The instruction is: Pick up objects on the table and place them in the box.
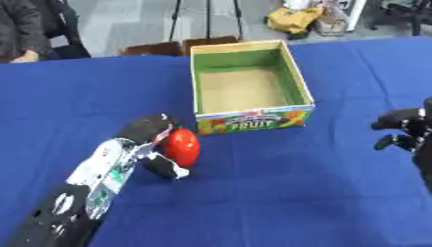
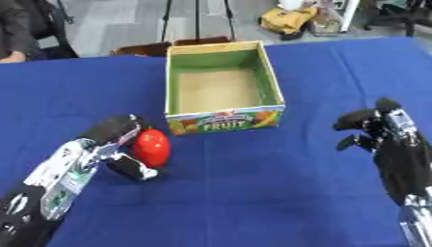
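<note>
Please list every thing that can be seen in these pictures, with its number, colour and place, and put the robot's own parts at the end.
table: one, covered in blue cloth, fills most of the view.
box: one, open cardboard with green inner walls and a printed fruit front, empty, at the table's far middle.
red object: one, round and glossy, in front of the box's left corner.
brown cardboard box: one, beyond the far table edge.
yellow bag: one, on the floor behind.
left robot hand: one, black and silver, fingers curled round the red object.
right robot hand: one, black, over the table's right side, holding nothing, fingers curled.
</note>
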### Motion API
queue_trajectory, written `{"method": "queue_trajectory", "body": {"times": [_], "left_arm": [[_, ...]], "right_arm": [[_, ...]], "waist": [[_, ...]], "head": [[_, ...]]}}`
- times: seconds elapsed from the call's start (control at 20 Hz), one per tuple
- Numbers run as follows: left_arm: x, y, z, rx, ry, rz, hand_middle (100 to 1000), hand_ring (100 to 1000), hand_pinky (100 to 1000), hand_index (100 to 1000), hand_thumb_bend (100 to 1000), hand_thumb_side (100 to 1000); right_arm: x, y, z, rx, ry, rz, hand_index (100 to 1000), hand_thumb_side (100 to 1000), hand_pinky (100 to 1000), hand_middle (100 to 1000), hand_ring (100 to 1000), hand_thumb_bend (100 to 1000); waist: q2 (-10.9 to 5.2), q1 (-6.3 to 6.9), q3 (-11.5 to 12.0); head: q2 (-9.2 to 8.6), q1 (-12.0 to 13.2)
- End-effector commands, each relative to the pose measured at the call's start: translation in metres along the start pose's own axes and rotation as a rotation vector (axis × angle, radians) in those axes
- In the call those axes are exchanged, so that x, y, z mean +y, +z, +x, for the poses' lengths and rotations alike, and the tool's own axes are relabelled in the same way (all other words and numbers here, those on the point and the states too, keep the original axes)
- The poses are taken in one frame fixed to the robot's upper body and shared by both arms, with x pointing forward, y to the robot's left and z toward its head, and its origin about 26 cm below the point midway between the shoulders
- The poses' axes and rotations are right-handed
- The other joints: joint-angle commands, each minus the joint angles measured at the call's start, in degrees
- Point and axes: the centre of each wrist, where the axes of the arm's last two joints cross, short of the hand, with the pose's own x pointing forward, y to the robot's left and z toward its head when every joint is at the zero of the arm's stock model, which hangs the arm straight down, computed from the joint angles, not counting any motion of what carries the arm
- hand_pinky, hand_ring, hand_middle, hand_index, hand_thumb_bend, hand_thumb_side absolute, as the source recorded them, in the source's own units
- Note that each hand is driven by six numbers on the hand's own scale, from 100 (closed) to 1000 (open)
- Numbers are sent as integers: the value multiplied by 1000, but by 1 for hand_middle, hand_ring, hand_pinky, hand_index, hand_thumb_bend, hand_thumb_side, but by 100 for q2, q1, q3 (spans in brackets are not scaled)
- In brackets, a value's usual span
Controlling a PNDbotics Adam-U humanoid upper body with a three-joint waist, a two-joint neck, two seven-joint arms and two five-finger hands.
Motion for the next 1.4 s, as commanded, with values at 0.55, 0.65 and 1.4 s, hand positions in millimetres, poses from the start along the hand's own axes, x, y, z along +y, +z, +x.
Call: {"method": "queue_trajectory", "body": {"times": [0.55,0.65,1.4], "left_arm": [[70,37,-14,-72,-65,161,397,323,283,624,242,364],[100,49,-11,-105,-101,217,399,324,286,624,257,373],[136,-63,0,46,-167,255,426,364,332,647,295,351]], "right_arm": [[-4,-1,6,-14,23,7,600,976,457,588,653,100],[-4,-1,5,-11,24,7,600,976,457,588,653,100],[4,-7,9,-27,9,58,600,982,457,588,653,100]], "waist": [[-128,8,-3],[-148,14,-8],[-66,133,-561]], "head": [[-10,-35],[-12,-43],[-231,237]]}}
